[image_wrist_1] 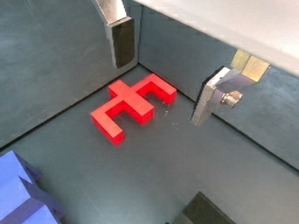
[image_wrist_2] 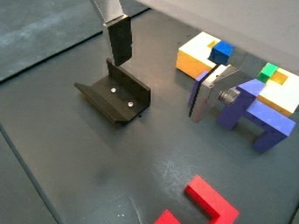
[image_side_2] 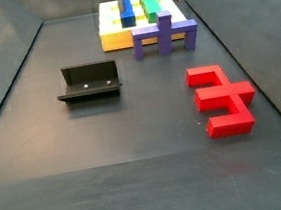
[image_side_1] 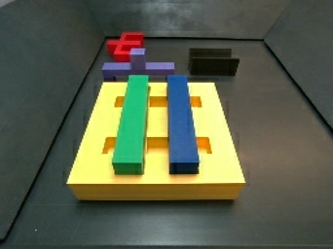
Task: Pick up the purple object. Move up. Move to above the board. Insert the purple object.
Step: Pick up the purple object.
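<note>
The purple object point(image_side_1: 136, 69) stands on its three legs on the floor against the far end of the board point(image_side_1: 97, 146); it also shows in the other side view point(image_side_2: 165, 38) and in a wrist view point(image_wrist_2: 251, 109). The yellow board carries a long green bar point(image_side_1: 132, 122) and a long blue bar point(image_side_1: 182, 122). My gripper point(image_wrist_2: 159, 87) is open and empty, well above the floor. In that wrist view the purple object lies just outside one finger point(image_wrist_2: 208, 92), not between the fingers. In the other wrist view the red piece lies well away from the gripper.
A red piece point(image_side_2: 220, 97) lies flat on the floor, also seen in a wrist view point(image_wrist_1: 131, 105). The dark fixture point(image_side_2: 89, 82) stands on the floor, beside the other finger in a wrist view point(image_wrist_2: 117, 96). Dark walls enclose the floor.
</note>
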You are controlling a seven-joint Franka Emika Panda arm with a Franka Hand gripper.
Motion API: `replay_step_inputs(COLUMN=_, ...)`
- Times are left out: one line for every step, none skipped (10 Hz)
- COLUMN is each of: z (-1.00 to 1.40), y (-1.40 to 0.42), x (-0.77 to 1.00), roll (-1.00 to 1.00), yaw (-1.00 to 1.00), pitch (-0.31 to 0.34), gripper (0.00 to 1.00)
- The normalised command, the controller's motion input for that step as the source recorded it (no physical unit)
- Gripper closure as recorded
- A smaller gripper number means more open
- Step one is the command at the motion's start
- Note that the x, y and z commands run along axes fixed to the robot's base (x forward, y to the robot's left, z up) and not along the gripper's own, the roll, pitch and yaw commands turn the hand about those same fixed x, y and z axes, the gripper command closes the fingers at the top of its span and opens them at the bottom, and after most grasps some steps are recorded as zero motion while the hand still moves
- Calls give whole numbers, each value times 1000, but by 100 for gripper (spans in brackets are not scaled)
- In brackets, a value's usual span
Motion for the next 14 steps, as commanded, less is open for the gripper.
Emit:
replay_step_inputs(z=0, y=-17, x=0, roll=0, yaw=0, pitch=0, gripper=0)
replay_step_inputs(z=-71, y=-294, x=9, roll=3, yaw=0, pitch=0, gripper=0)
replay_step_inputs(z=-86, y=-614, x=0, roll=81, yaw=0, pitch=0, gripper=0)
replay_step_inputs(z=-94, y=-689, x=0, roll=107, yaw=0, pitch=0, gripper=0)
replay_step_inputs(z=-6, y=-623, x=0, roll=106, yaw=0, pitch=0, gripper=0)
replay_step_inputs(z=0, y=-571, x=-6, roll=106, yaw=0, pitch=0, gripper=0)
replay_step_inputs(z=-37, y=-511, x=-149, roll=201, yaw=0, pitch=0, gripper=0)
replay_step_inputs(z=-157, y=-603, x=-154, roll=197, yaw=6, pitch=-11, gripper=0)
replay_step_inputs(z=-243, y=-594, x=-103, roll=140, yaw=40, pitch=-13, gripper=0)
replay_step_inputs(z=-197, y=-549, x=-157, roll=134, yaw=46, pitch=-26, gripper=0)
replay_step_inputs(z=-146, y=-529, x=-177, roll=99, yaw=40, pitch=-26, gripper=0)
replay_step_inputs(z=-114, y=-469, x=-157, roll=83, yaw=17, pitch=-19, gripper=0)
replay_step_inputs(z=-223, y=-311, x=-269, roll=16, yaw=0, pitch=-74, gripper=0)
replay_step_inputs(z=-371, y=-180, x=-326, roll=-33, yaw=6, pitch=-134, gripper=0)
